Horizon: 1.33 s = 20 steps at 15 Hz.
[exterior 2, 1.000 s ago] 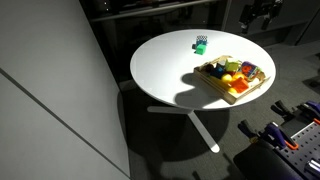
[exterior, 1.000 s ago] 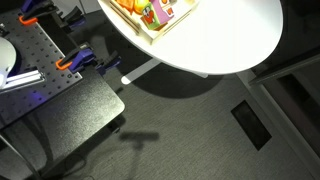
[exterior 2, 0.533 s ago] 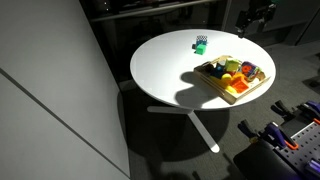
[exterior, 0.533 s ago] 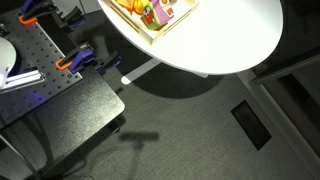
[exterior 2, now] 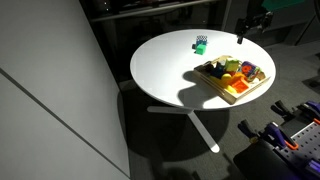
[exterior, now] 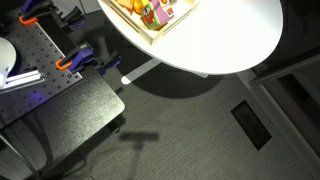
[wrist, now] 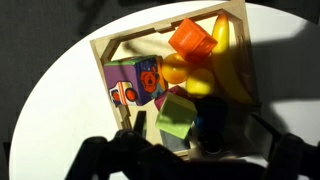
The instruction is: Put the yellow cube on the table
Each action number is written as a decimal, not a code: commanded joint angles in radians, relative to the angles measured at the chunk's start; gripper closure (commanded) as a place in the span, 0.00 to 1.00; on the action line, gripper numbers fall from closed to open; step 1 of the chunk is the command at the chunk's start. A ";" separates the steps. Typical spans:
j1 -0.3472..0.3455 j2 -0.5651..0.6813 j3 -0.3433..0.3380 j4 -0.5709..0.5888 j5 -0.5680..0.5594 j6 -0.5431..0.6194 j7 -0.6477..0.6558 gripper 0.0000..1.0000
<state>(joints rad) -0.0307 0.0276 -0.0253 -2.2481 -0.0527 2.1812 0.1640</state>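
A wooden tray (wrist: 105,50) of coloured blocks stands on the round white table (exterior 2: 165,70); it also shows in both exterior views (exterior: 165,30) (exterior 2: 240,95). In the wrist view the tray holds a yellow banana (wrist: 188,75), an orange piece (wrist: 190,40), a green cube (wrist: 175,118) and a purple patterned block (wrist: 135,80). My gripper (wrist: 200,145) is open and empty, hanging above the tray's near side, its fingers dark at the frame's bottom. In an exterior view it (exterior 2: 250,18) hovers above the table's far edge, behind the tray.
A small green and blue object (exterior 2: 200,43) sits alone on the table beyond the tray. A grey perforated plate with orange clamps (exterior: 40,60) and a dark panel (exterior: 70,110) lie beside the table. The floor is dark.
My gripper has moved a little down and towards the tray over the table's far edge. The tray and blocks have not moved.
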 commanded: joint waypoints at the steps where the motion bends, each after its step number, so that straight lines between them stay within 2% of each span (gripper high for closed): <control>1: 0.003 0.083 -0.009 0.022 -0.067 0.075 0.068 0.00; 5: 0.020 0.181 -0.027 0.040 -0.125 0.149 0.193 0.00; 13: 0.070 0.312 -0.071 0.118 -0.107 0.178 0.378 0.00; 20: 0.091 0.390 -0.098 0.179 -0.096 0.190 0.431 0.00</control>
<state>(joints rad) 0.0413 0.3819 -0.1048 -2.1088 -0.1527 2.3649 0.5680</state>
